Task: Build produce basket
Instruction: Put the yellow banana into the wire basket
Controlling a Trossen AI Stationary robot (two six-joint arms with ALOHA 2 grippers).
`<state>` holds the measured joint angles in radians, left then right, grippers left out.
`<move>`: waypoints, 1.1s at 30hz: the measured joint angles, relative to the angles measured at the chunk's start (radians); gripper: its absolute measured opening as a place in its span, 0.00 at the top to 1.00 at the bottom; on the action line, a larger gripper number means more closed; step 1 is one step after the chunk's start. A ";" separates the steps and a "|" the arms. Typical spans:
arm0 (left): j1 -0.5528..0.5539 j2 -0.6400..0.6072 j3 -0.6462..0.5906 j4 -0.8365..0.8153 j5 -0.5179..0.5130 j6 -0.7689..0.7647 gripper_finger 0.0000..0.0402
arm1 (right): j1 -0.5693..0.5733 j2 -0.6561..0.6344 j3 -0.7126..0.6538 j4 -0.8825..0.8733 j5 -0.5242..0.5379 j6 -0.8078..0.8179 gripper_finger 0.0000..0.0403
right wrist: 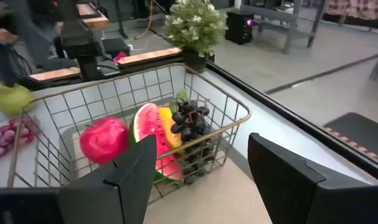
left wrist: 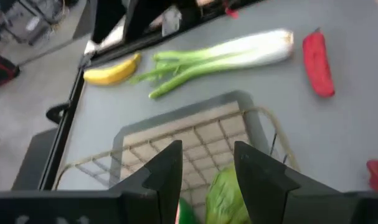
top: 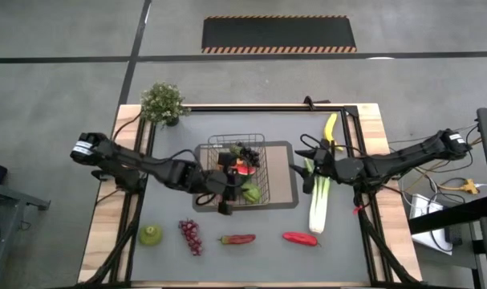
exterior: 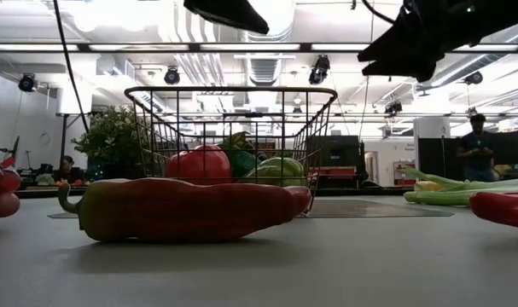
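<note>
Grippers both open and empty: left gripper point(top: 225, 195) over basket point(top: 259, 146), right gripper point(top: 301, 160) beside it.

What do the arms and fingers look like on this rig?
Both arms are dark and jointed. The left arm has a white label band near its outer end; the right arm has a similar white mark near its outer end. The left gripper has flat, angular dark fingers, and so does the right gripper.
</note>
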<state>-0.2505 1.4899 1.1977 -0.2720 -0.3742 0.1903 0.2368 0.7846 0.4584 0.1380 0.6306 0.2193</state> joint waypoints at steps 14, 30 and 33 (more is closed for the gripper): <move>-0.009 -0.037 -0.042 0.118 -0.002 0.188 0.68 | -0.067 0.105 0.212 -0.148 0.007 0.040 0.42; -0.009 -0.059 -0.045 0.159 0.002 0.213 0.68 | -0.537 0.252 0.437 -0.712 -0.242 0.149 0.42; -0.009 -0.067 -0.045 0.166 0.002 0.211 0.68 | -0.653 0.286 0.438 -0.761 -0.272 0.191 0.42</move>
<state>-0.2596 1.4224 1.1522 -0.1056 -0.3725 0.4012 -0.4164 1.0705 0.8967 -0.6230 0.3588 0.4104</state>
